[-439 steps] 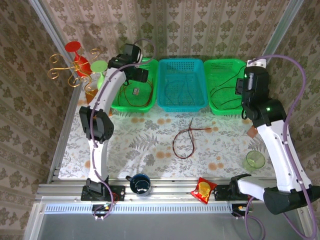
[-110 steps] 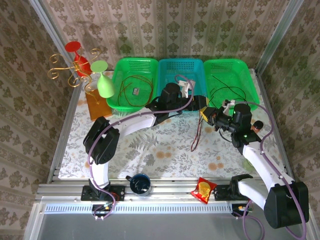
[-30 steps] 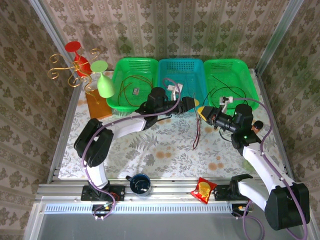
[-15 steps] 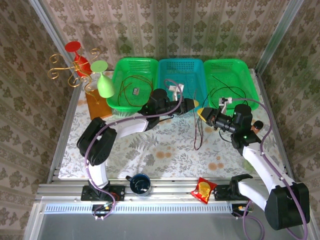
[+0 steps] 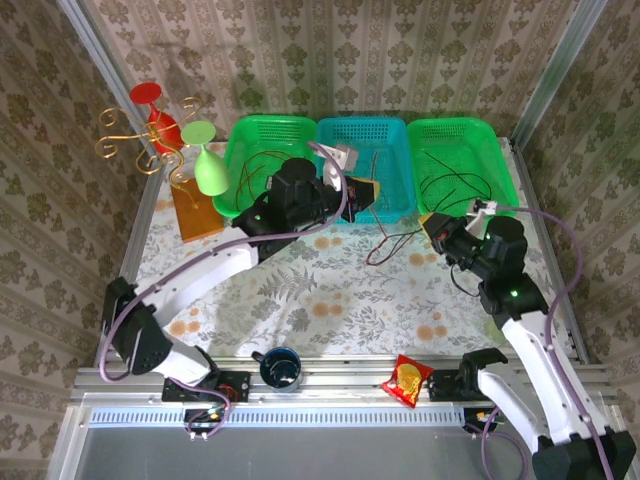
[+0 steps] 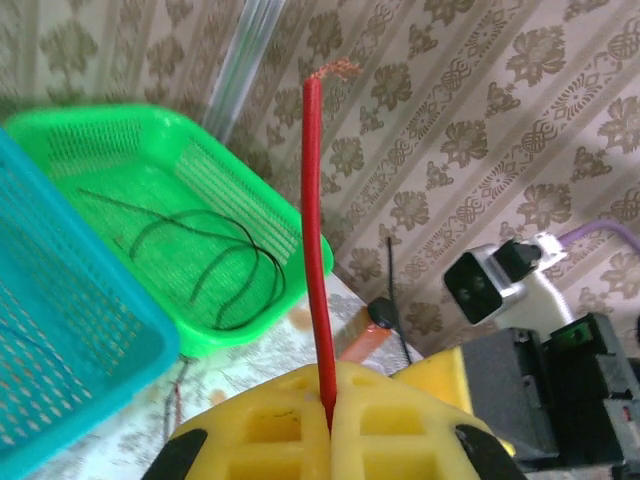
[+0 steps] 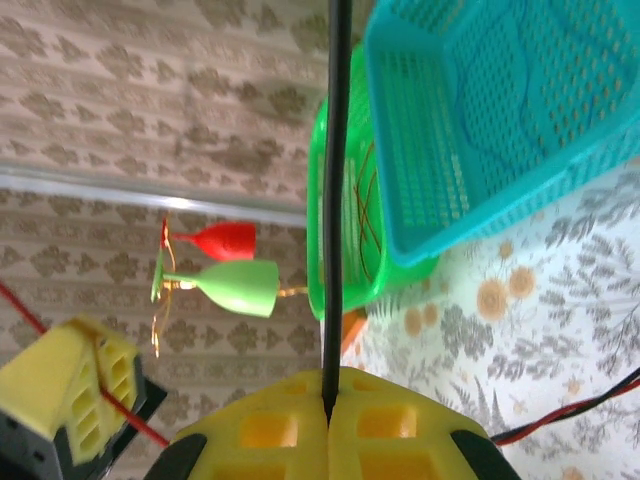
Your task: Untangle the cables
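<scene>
Top external shows the left gripper (image 5: pixel 366 190) at the far middle of the tabletop (image 5: pixel 300 290), above the front part of the blue basket (image 5: pixel 362 122). The right gripper (image 5: pixel 436 226) sits toward the far right corner, in front of the right green basket (image 5: pixel 460 124). The two grippers face each other, near but apart. The cables (image 5: pixel 392 247) sag between them in a thin loose bight onto the tabletop, a little toward the near edge and closer to the right gripper.

In the left wrist view the yellow pads (image 6: pixel 270 440) are pressed together on the red cable (image 6: pixel 316 230), which stands straight out of their seam to a frayed bare tip. A separate black wire (image 6: pixel 215 262) lies coiled inside the right green basket.

In the right wrist view that gripper's jaws are likewise clamped, on the black cable (image 7: pixel 335 200), which runs straight out of the seam and off the top edge. At the lower right of that view a red strand and a black strand lie side by side over the tabletop. Whether they wrap round each other is too fine to tell.

Each held cable's long axis points straight out of its own jaws, not toward the other gripper. The separating pull looks to run along the line between the grippers, left arm leftward and right arm rightward, until the bight draws out.
</scene>
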Tool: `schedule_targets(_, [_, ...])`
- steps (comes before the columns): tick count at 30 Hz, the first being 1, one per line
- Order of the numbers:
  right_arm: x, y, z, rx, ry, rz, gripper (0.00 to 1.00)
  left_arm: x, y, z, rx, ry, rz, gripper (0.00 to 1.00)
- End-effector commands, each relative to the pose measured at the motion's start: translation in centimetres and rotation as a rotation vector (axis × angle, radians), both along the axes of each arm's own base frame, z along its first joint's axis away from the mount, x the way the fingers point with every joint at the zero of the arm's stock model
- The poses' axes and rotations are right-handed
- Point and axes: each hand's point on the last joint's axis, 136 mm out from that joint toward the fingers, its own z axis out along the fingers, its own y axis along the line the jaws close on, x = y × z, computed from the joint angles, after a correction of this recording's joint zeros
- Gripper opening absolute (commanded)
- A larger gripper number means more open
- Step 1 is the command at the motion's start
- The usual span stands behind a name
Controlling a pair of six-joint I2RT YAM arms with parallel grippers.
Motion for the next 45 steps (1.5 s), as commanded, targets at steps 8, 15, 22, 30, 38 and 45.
schedule_targets(8, [-2.2, -8.5, 2.9, -0.307, 0.008, -0.421, 0.0, 0.5, 6.8, 4.2, 0.186, -0.36, 0.23, 0.0])
schedule_targets(15, [-4.0, -11.7, 4.8, -0.39, 0.03, -0.574, 0.0, -0.2, 10.3, 7.0, 0.198, -0.501, 0.332, 0.0])
schedule_targets(22, [-4.8, -13.0, 6.9, -0.462, -0.03, -0.633, 0.0, -0.4, 13.7, 8.5, 0.262, -0.586, 0.45, 0.0])
schedule_targets(30, [-6.0, -15.3, 8.5, -0.596, -0.049, -0.735, 0.0, 0.1, 18.6, 9.3, 0.338, -0.645, 0.623, 0.0])
schedule_targets(38, [-6.0, -17.2, 8.4, -0.762, -0.007, -0.81, 0.0, 0.8, 22.4, 8.9, 0.363, -0.666, 0.751, 0.0])
schedule_targets(45, [-5.3, -17.8, 7.3, -0.866, 0.012, -0.824, 0.0, 0.7, 25.5, 9.5, 0.365, -0.703, 0.874, 0.0])
